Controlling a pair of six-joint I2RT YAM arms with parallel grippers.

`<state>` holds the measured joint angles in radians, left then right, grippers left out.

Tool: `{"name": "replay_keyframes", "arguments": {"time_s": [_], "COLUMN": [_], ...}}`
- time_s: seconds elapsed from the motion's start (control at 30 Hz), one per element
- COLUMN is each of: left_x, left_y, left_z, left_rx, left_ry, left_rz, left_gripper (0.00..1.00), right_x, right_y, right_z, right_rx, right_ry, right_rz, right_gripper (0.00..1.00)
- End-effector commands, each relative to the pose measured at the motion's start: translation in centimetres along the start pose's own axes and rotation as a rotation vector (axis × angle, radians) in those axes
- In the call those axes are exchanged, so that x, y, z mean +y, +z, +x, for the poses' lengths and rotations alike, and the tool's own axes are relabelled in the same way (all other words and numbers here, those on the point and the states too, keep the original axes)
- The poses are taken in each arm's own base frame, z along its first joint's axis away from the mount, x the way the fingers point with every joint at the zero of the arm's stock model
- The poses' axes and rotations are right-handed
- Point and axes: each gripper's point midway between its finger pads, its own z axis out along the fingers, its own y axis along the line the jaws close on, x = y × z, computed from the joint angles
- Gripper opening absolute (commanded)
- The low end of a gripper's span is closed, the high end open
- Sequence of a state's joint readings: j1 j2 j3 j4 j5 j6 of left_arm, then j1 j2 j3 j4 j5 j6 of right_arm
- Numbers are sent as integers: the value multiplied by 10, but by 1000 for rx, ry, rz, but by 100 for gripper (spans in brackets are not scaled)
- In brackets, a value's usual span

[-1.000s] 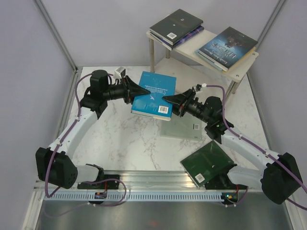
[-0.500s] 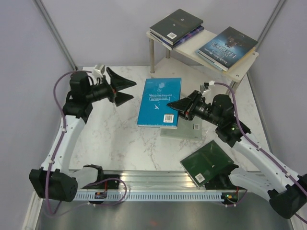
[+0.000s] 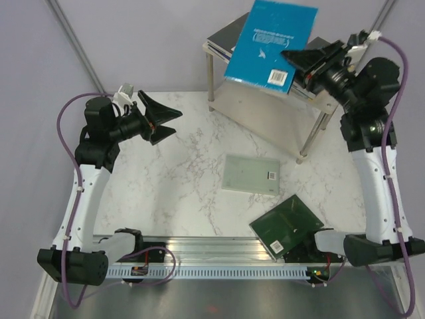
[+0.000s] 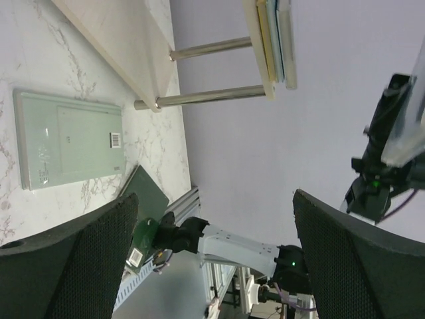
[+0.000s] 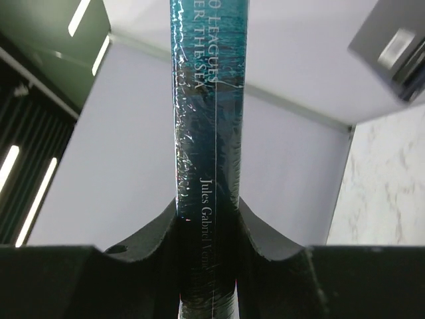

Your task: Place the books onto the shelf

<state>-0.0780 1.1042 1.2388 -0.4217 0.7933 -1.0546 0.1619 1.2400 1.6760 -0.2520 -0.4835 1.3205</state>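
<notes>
Soft, even overhead light; the shelf [image 3: 265,114] throws a faint shadow on the tabletop [image 3: 186,179]. Strip lights [image 5: 23,179] glint on the glossy spine of the cyan book [image 5: 209,133]. The left pincer [image 4: 214,199] has dark, slightly soft fingers [image 4: 73,266].

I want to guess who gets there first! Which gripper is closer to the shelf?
Right. The right gripper holds the cyan book up over the shelf; the left gripper is open over the table's left side, well apart from the shelf.

The cyan book [image 3: 271,43] at one o'clock is showing white print; the pale mint book [image 3: 251,174], centre, and the dark green book [image 3: 287,226], five o'clock, are lying on the grey-veined white table [image 3: 186,189].
</notes>
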Motion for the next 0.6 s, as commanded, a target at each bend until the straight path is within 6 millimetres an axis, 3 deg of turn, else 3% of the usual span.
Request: {"name": "replay_keyframes", "arguments": {"time_s": [0.0, 0.03, 0.07, 0.13, 0.17, 0.2, 0.23, 0.27, 0.4, 0.57], "left_x": [-27, -27, -27, -21, -22, -17, -16, -14, -10, -7], "left_y": [-12, -12, -12, -10, -8, -7, -7, -6, -8, -7], "left_z": [-1, 1, 6, 10, 17, 19, 22, 28, 33, 37], "left_rx": [-16, -12, -2, -4, 8, 9, 10, 23, 14, 31], "left_ry": [109, 105, 106, 98, 114, 107, 112, 127, 151, 150], "left_rz": [50, 47, 47, 16, 11, -17, -29, -42, -89, -97], "left_gripper": [100, 100, 100, 100, 100, 100, 100, 100, 100, 100], "right_x": [46, 51, 36, 26, 11, -3, 2, -10, -31, -39], "right_y": [-5, -11, -15, -22, -28, -31, -35, -38, -41, -45], "right_z": [-58, -77, -105, -129, -150, -157, -163, -174, -179, -178], "right_rx": [-101, -146, -196, -241, -281, -292, -308, -326, -337, -358], "right_ry": [-37, -38, -36, -27, -35, -16, -38, -62, -42, -34], "right_rz": [-126, -127, -85, -46, 1, 57, 68, 112, 179, 199], "right_gripper": [0, 0, 0, 0, 0, 0, 0, 0, 0, 0]}}
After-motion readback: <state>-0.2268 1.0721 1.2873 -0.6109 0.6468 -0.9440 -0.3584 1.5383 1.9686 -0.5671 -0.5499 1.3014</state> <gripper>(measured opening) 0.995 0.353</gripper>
